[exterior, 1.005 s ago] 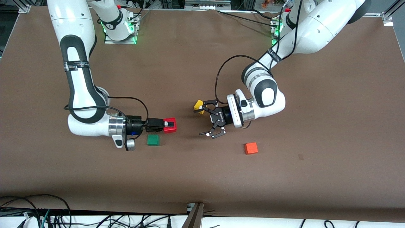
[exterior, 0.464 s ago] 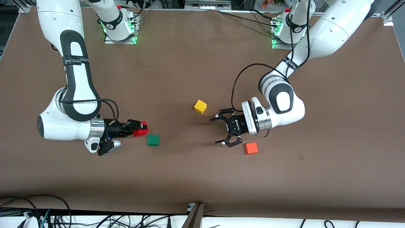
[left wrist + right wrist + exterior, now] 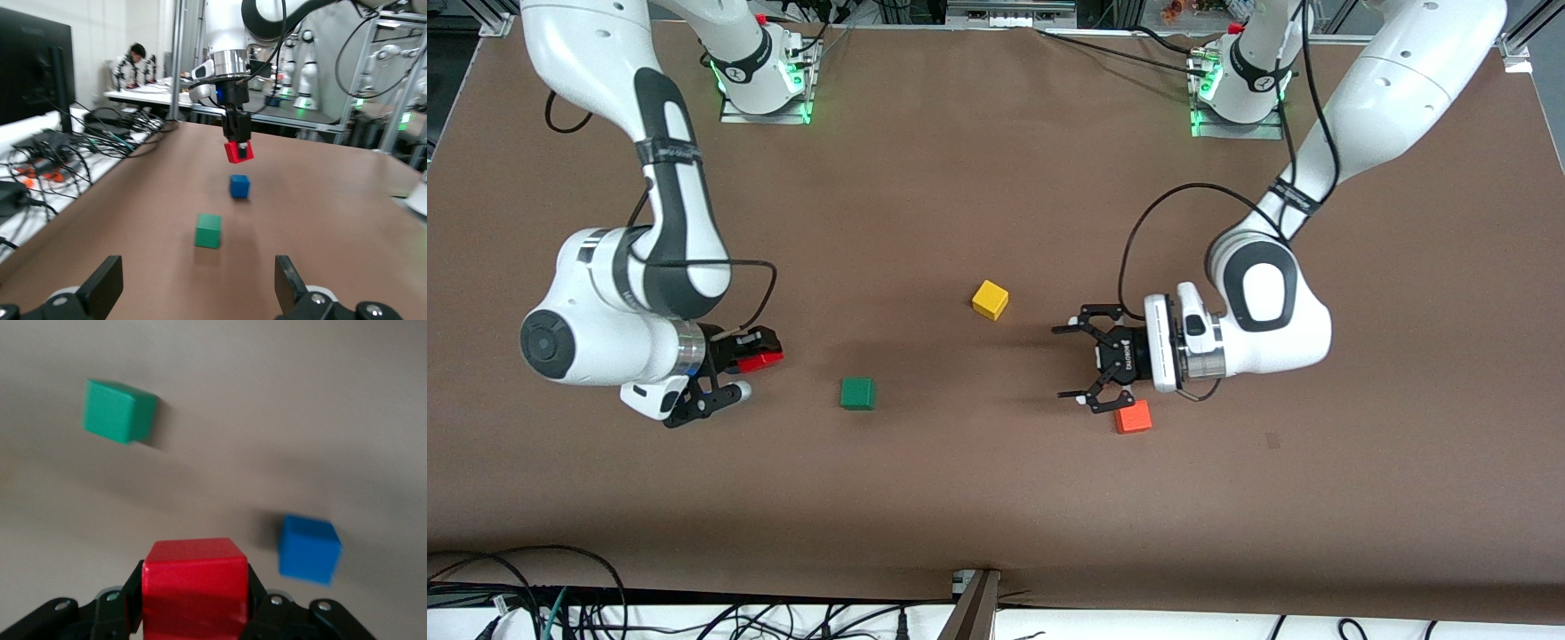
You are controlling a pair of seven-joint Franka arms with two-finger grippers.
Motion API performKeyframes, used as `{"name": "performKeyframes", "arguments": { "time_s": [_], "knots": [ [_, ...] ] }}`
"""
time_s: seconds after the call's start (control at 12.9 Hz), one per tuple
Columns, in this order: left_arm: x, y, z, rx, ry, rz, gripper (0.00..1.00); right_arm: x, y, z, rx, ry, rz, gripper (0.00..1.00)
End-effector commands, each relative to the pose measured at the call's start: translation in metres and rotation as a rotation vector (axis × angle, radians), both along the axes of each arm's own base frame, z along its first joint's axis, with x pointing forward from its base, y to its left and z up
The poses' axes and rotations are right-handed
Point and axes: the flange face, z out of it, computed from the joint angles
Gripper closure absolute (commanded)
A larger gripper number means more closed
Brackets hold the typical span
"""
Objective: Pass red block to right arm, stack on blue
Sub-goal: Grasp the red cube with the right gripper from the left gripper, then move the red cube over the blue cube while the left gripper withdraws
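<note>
Right hand is clamped tight on the small pure-red cube, held up off the brown worktop toward the right arm's end; in the left wrist view it hangs above and close to the small deep-blue cube, w/ the small green cube on the worktop nearby. Left hand has fingers spread wide, nothing in it, over the worktop just beside the orange-red cube. Yellow cube sits near mid-worktop, well apart from both hands.

Robotics lab: aluminium frames, cable-strewn benches.
</note>
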Motion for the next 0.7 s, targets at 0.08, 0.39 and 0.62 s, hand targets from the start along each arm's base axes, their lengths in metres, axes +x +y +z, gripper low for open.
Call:
{"name": "performKeyframes", "arguments": {
  "time_s": [0.08,0.39,0.62],
  "knots": [
    [-0.004,0.037,0.034,0.080,0.159,-0.103,0.00,-0.045,-0.020,0.018,-0.108,-0.021,-0.034,0.95],
    [-0.004,0.082,0.049,0.185,0.343,-0.174,0.00,-0.086,-0.064,-0.012,-0.118,-0.195,-0.064,0.95],
    [-0.007,0.102,0.045,0.305,0.476,-0.168,0.00,-0.098,-0.074,-0.036,-0.119,-0.280,-0.078,0.95]
  ]
}}
